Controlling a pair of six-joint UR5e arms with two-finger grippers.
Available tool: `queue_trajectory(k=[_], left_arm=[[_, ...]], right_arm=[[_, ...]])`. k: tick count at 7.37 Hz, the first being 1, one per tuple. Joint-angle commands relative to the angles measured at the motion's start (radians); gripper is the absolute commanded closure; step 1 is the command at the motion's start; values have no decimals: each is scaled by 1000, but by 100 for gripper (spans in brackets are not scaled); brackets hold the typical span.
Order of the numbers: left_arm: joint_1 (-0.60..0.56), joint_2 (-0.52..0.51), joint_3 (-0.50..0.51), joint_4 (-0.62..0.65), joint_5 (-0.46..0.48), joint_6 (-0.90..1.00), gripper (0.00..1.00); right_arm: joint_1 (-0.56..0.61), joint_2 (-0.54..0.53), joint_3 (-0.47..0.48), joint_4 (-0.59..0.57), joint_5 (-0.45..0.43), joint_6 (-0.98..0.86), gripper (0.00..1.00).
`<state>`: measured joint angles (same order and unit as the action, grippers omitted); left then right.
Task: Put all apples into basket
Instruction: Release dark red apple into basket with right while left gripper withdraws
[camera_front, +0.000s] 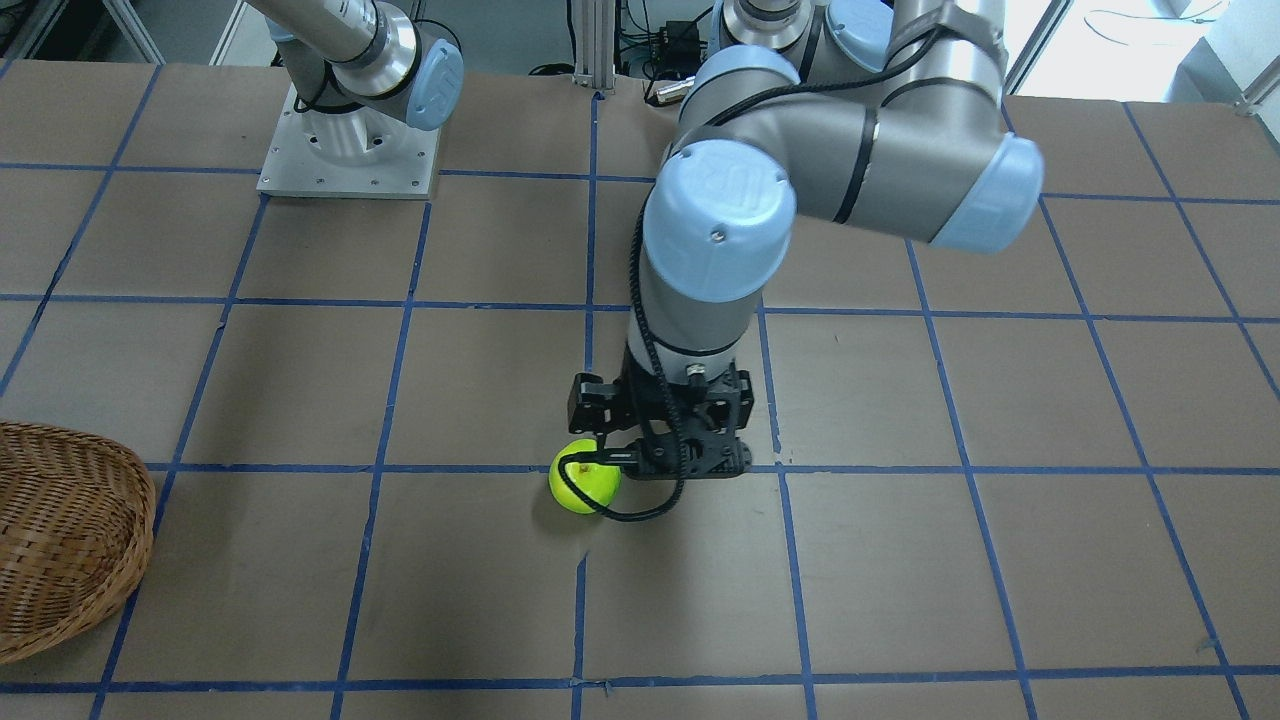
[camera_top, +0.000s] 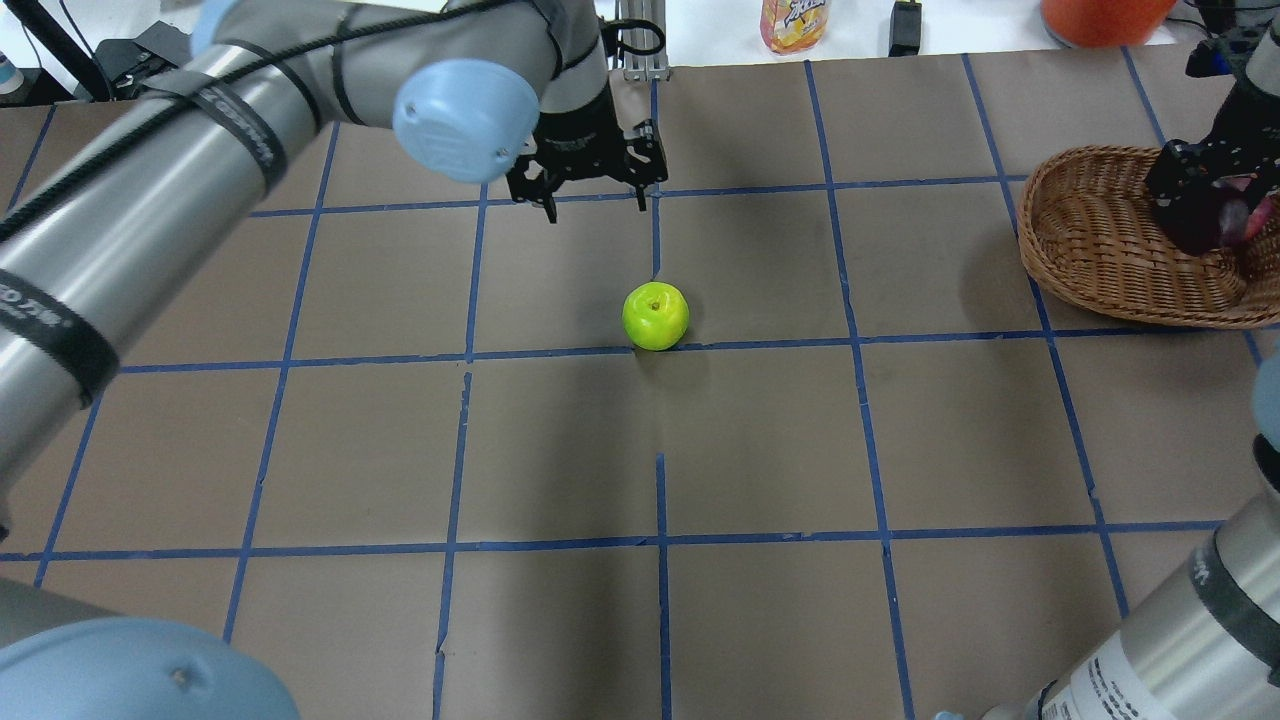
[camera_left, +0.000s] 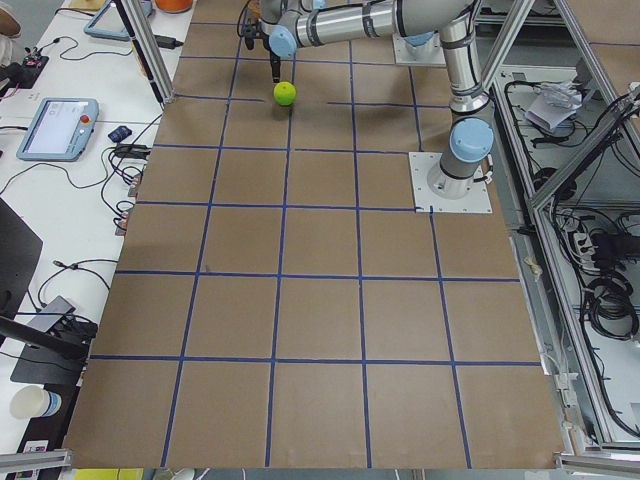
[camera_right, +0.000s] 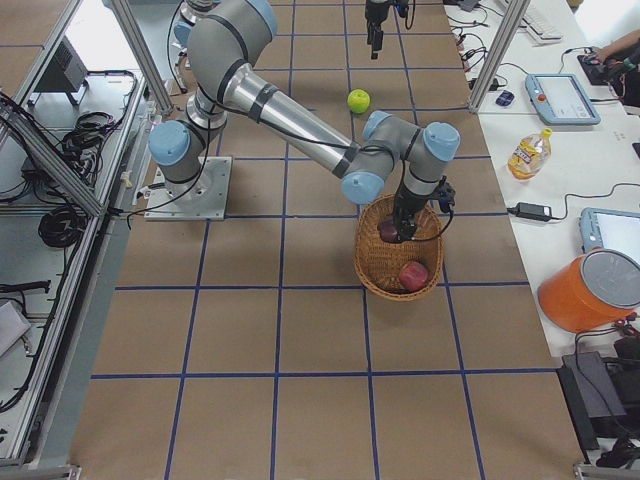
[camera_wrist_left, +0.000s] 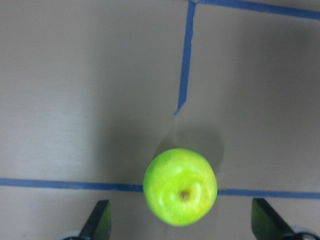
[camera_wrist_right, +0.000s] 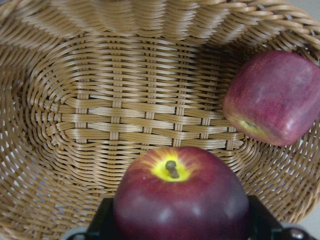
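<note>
A bright yellow-green apple (camera_top: 655, 316) sits alone on the brown table on a blue tape line. My left gripper (camera_top: 595, 208) hangs open just above and beyond it. In the left wrist view the apple (camera_wrist_left: 180, 186) lies between the two spread fingertips (camera_wrist_left: 99, 221). My right gripper (camera_top: 1215, 225) is shut on the dark maroon apple (camera_wrist_right: 180, 197) and holds it over the wicker basket (camera_top: 1100, 235), well above the bottom. The streaky red apple (camera_wrist_right: 274, 97) lies in the basket (camera_wrist_right: 100, 115) below it.
The basket stands at the table's far right edge (camera_right: 372, 262). A drink bottle (camera_top: 795, 22) and an orange container (camera_top: 1100, 12) sit on the bench beyond the table. The right arm's base plate (camera_front: 350, 155) is bolted near the robot's side.
</note>
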<state>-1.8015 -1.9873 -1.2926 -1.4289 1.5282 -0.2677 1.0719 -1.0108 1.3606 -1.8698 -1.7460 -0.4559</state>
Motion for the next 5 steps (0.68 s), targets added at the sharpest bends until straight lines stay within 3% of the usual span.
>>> queue_trajectory(k=[1,2,3,5], left_arm=[[109,129,21,-199,55,285,0],[161,169,7,-228,53,335,0],[232,220,-51,-228,50,422,0],[249,359,-208,-211,56,400,0]], right_arm=[[-15,53,2,-69,2,0,56],[-21,57,2,-71,9,8,14],[-23,51,0,-65,11,13,0],[-21,14,-14,-46,8,13,0]])
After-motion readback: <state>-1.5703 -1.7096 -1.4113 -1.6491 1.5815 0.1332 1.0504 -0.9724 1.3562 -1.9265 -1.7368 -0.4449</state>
